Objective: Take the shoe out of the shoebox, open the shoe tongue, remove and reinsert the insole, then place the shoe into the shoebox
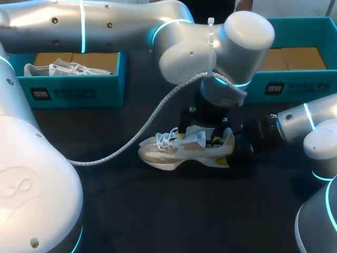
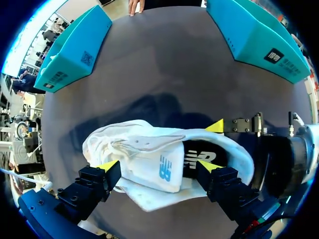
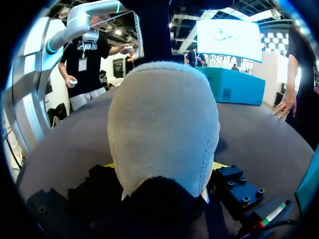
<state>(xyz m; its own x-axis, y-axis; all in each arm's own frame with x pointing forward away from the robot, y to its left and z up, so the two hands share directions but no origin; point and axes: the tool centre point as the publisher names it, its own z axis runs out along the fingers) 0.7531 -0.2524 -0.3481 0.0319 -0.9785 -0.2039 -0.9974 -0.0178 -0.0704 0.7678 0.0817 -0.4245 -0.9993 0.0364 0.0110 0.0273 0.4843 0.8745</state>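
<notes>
— Where's the shoe?
— Middle of the bench, toe toward nine o'clock. The right tool clamps its heel from three o'clock. The left tool hangs released, astride the tongue.

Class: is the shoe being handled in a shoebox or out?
Out: the shoe lies on the dark table, its heel in the right claw.

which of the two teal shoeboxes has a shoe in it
The left shoebox, with a white shoe lying inside; the right shoebox shows only brown lining where visible.
</notes>
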